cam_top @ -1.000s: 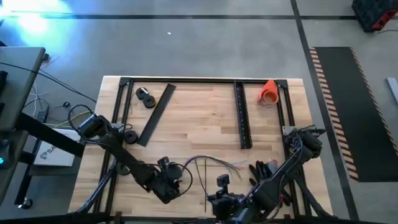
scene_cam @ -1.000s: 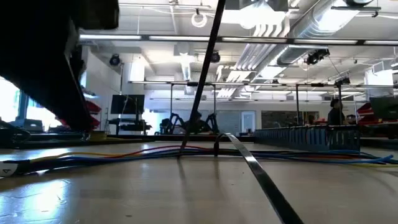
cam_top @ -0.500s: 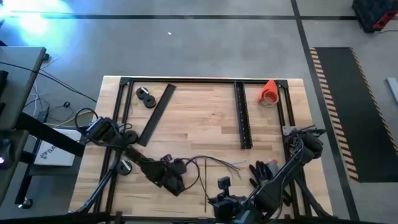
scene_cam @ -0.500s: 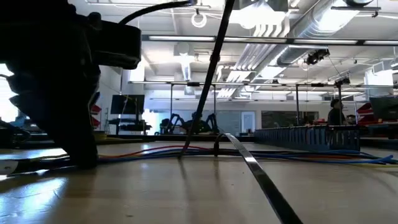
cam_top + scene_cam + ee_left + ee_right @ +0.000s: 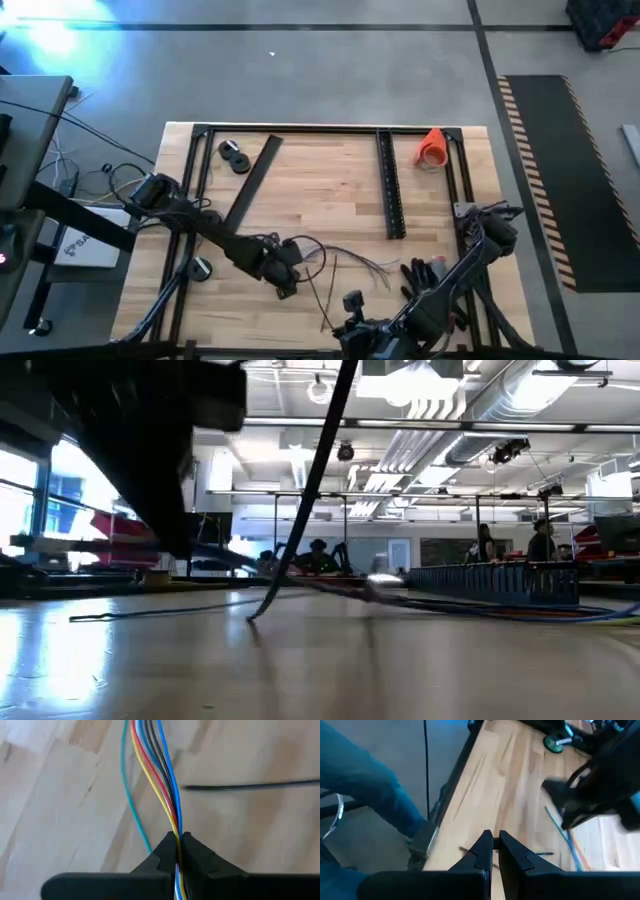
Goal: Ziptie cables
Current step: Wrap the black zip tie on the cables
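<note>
Robotics lab: exposed ceiling ducts [image 5: 500, 400], concrete floor [image 5: 330, 70], hazard-striped mat [image 5: 570, 180].

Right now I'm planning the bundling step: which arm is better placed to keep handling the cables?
The left. Its gripper is shut on the cables over mid-table, while the right gripper holds a thin black zip tie near the table's front edge.

Bench [image 5: 330, 180] pale wood planks, smooth, slight sheen. Cables [image 5: 167, 785] thin, glossy plastic-coated. Left gripper [image 5: 178, 851] matt black plastic. Perforated strips [image 5: 391, 185] black, matt. Cone [image 5: 432, 147] orange, smooth.
</note>
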You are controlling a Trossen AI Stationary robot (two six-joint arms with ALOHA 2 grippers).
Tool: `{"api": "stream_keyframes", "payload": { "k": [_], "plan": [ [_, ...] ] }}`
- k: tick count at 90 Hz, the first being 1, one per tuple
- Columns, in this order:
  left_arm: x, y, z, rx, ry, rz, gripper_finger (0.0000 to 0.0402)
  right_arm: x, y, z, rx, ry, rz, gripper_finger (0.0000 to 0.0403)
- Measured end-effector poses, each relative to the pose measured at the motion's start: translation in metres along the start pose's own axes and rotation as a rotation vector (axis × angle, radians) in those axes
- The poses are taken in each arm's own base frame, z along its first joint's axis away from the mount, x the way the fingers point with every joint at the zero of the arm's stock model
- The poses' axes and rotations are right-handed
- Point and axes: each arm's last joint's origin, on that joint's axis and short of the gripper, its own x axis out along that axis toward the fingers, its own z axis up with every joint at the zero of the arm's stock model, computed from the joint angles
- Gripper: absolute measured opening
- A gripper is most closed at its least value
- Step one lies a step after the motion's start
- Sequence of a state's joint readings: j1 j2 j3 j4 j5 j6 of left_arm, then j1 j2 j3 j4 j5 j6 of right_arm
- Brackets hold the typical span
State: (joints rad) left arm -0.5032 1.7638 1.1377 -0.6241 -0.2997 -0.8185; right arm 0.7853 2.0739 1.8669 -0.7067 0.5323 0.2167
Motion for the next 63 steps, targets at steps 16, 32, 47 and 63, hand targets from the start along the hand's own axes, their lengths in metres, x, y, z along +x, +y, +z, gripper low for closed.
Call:
{"api": "stream_keyframes", "payload": {
  "k": [16, 32, 47, 63],
  "plan": [
    [-0.012, -0.001, 0.0, 0.023, -0.029, -0.025, 0.0, 0.01, -0.004, -0.002, 0.009, 0.021, -0.026, 0.0],
    [-0.006, -0.006, -0.004, 0.051, -0.004, -0.037, 0.0, 0.014, -0.012, -0.001, 0.004, 0.021, -0.081, 0.0],
    [-0.006, -0.011, -0.004, 0.053, -0.018, -0.076, 0.0, 0.022, -0.019, -0.003, -0.004, 0.043, -0.109, 0.0],
    [-0.008, -0.019, -0.006, 0.097, -0.05, -0.116, 0.0, 0.054, -0.019, -0.013, -0.074, 0.091, -0.132, 0.0]
  ]
}}
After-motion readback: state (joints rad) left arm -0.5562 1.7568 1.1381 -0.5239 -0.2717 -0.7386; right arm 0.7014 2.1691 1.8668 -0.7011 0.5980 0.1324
